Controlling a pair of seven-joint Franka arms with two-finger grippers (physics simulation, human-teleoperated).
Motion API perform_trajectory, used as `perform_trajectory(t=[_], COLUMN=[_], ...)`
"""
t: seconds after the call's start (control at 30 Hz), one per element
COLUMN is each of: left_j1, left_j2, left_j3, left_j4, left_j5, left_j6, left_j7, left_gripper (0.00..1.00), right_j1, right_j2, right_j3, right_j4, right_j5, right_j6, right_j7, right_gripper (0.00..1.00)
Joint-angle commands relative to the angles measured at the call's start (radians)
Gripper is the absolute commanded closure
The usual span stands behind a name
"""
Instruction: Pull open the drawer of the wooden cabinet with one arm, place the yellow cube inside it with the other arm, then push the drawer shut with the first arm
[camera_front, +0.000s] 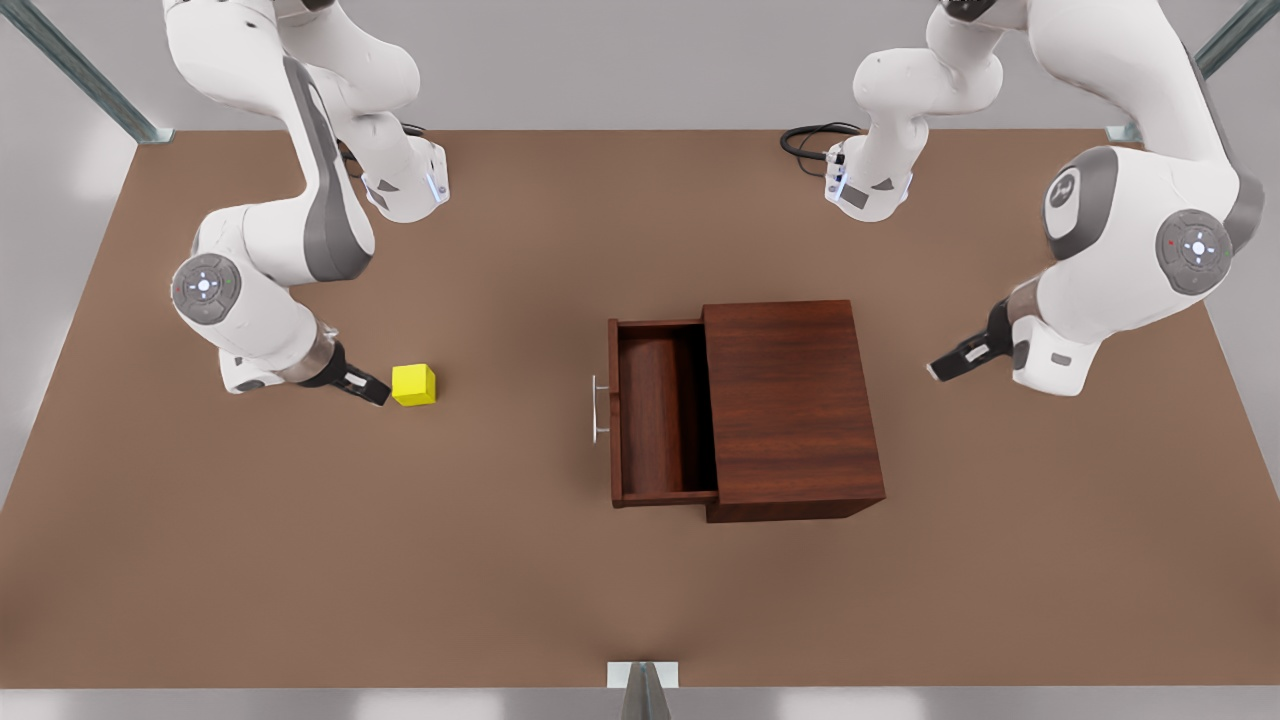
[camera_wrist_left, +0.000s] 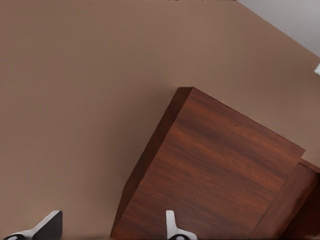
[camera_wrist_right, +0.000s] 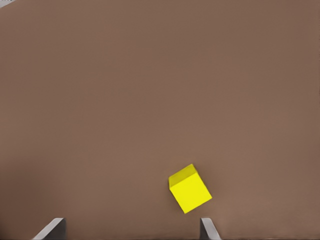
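Cube (camera_front: 414, 385) seen on table (camera_front: 300, 560), just beyond right gripper (camera_front: 378, 393), fingers spread wide, nothing held. Drawer (camera_front: 660, 415) pulled open. Left gripper (camera_front: 940, 368) parked behind cabinet (camera_front: 790, 400), spread wide, empty.

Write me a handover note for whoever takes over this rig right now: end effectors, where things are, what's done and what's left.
Right end effector: open, well above the table beside the yellow cube at the front view's left, cube not gripped.
Left end effector: open, holding nothing, hanging off the wooden cabinet on the side away from the drawer.
Drawer: pulled open toward the front view's left, nothing inside it, silver handle free.
Done: drawer opened.
Left: grasp the cube, place it in the drawer, push the drawer shut.
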Motion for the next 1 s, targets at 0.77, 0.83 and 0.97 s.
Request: perform_trajectory(t=[0.77,0.83,0.97], left_j1=[-0.020,-0.020,-0.020], left_j2=[0.059,0.059,0.059], left_j3=[-0.004,-0.004,-0.004], left_j4=[-0.015,-0.015,-0.013], left_j5=[0.083,0.083,0.083], left_j6=[-0.016,-0.016,-0.016], left_j7=[0.612,0.612,0.612], left_gripper=[0.00,0.00,0.00], right_j1=[-0.021,-0.023,-0.018], right_j2=[-0.029,-0.023,0.000], right_j3=[-0.014,-0.014,-0.014], right_j4=[-0.596,-0.611,-0.624], right_j5=[0.009,0.009,0.007], right_j6=[0.714,0.740,0.755], right_j7=[1.123,1.123,1.121], right_gripper=[0.00,0.00,0.00])
